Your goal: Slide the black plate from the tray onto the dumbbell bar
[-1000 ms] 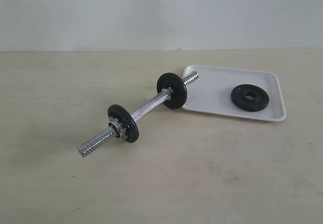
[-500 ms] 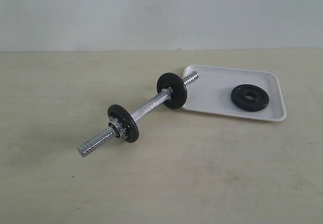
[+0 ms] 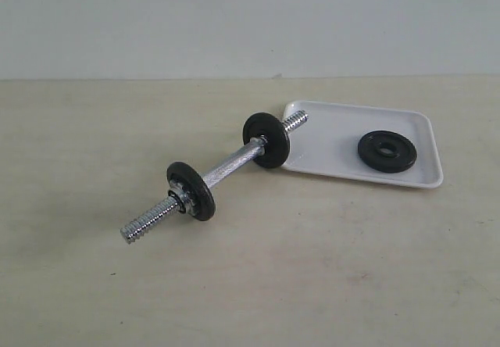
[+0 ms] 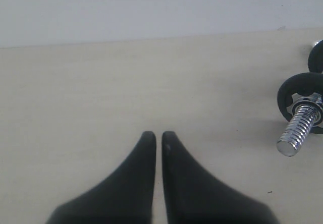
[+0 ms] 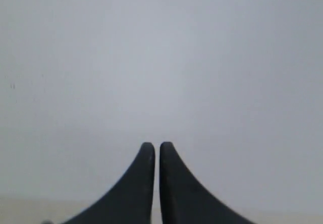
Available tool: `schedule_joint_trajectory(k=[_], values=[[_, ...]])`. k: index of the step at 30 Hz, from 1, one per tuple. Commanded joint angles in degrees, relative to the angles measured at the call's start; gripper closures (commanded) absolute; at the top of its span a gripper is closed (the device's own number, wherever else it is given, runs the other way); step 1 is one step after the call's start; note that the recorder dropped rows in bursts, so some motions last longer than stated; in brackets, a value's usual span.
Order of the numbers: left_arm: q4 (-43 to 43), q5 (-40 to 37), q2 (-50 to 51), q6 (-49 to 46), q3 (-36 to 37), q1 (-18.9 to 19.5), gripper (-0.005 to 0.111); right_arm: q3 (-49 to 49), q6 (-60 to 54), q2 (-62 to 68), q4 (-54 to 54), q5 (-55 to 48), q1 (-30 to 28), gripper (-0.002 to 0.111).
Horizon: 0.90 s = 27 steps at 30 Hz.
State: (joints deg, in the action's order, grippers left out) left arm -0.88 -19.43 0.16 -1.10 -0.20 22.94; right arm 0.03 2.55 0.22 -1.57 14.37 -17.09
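Observation:
The black plate (image 3: 387,151) lies flat in the white tray (image 3: 328,132) at the right of the exterior view. The chrome dumbbell bar (image 3: 226,168) lies slantwise on the table, its far threaded end reaching over the tray's corner. Two black discs (image 3: 191,191) (image 3: 266,139) sit on its shaft. Neither arm shows in the exterior view. In the left wrist view my left gripper (image 4: 158,134) is shut with nothing in it, and the bar's near threaded end (image 4: 298,130) shows far off to one side. My right gripper (image 5: 157,145) is shut and empty, facing a blank wall.
The beige table (image 3: 328,269) stretches wide in front of the bar and tray. A pale wall (image 3: 250,19) closes the back.

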Motion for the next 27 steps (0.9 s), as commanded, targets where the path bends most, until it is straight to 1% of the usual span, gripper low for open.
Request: schedule_joint_trajectory(k=[1, 7, 9, 15, 20, 27], values=[[-0.2, 0.1, -0.2, -0.1, 0.2, -0.2, 0.103, 0.0, 1.1, -0.2, -0.1, 11.5, 0.1, 0.108], [-0.2, 0.1, -0.2, -0.1, 0.2, -0.2, 0.103, 0.0, 3.9, -0.2, -0.1, 18.0, 0.1, 0.108], [-0.2, 0.1, -0.2, -0.1, 0.2, -0.2, 0.103, 0.0, 6.6, -0.2, -0.1, 19.3, 0.1, 0.108], [-0.2, 0.1, -0.2, -0.1, 0.2, -0.2, 0.103, 0.0, 16.7, -0.2, -0.1, 21.6, 0.1, 0.108], [-0.2, 0.8, -0.2, -0.1, 0.2, -0.2, 0.103, 0.0, 30.1, -0.2, -0.1, 21.4, 0.1, 0.108], [-0.2, 0.4, -0.2, -0.1, 0.2, -0.2, 0.103, 0.0, 32.0, -0.2, -0.1, 21.0, 0.1, 0.108]])
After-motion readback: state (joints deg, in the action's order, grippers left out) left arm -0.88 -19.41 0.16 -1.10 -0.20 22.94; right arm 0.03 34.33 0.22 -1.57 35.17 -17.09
